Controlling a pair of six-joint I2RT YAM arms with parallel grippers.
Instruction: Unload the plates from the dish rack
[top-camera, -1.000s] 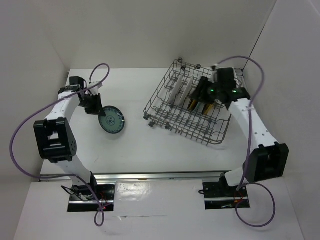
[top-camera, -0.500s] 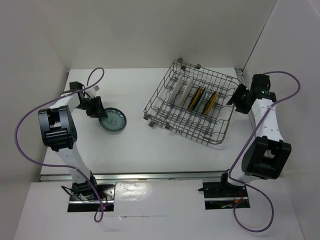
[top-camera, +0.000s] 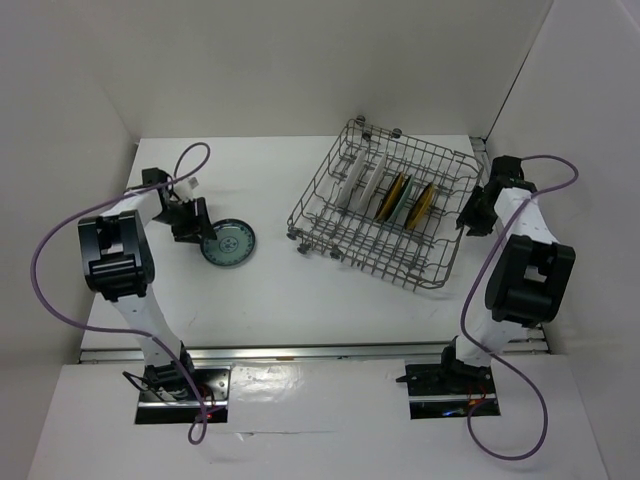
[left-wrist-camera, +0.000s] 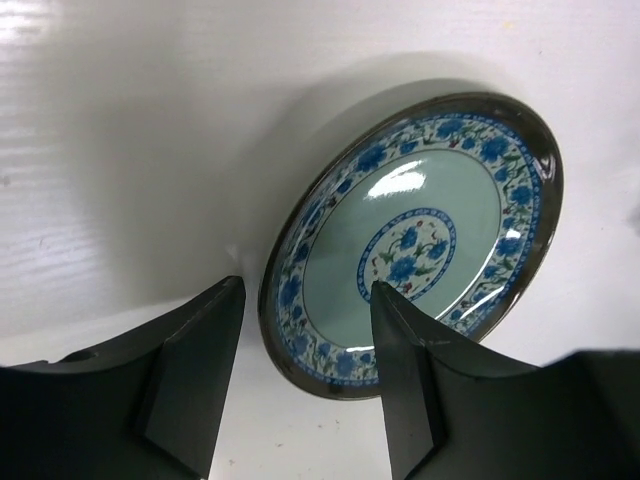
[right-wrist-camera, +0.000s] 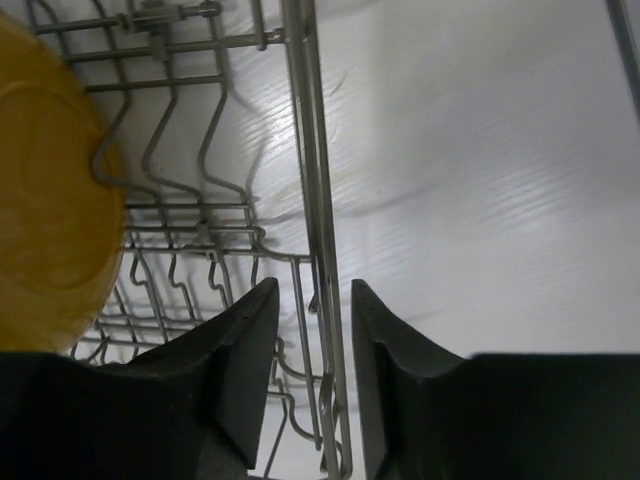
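Note:
A teal-blue patterned plate (top-camera: 228, 242) (left-wrist-camera: 420, 230) lies on the table left of centre. My left gripper (top-camera: 193, 224) (left-wrist-camera: 305, 290) stands open at its left edge, one finger on each side of the rim, with a gap showing. The grey wire dish rack (top-camera: 441, 270) sits right of centre with several plates on edge in it: pale ones (top-camera: 352, 182), two ochre-yellow (top-camera: 396, 197) (top-camera: 426, 203) and a teal one (top-camera: 409, 204). My right gripper (top-camera: 468, 215) (right-wrist-camera: 313, 285) is open at the rack's right side, its fingers either side of the rim wire (right-wrist-camera: 308, 150). A yellow plate (right-wrist-camera: 50, 200) shows inside.
White walls close in the table at the back and on both sides. Purple cables loop off both arms. The two arm bases stand at the near edge behind a metal rail (top-camera: 320, 350).
My left gripper has opened and let go of the teal plate, which now rests on the table. My right arm swung from above the rack's plates out to its right rim.

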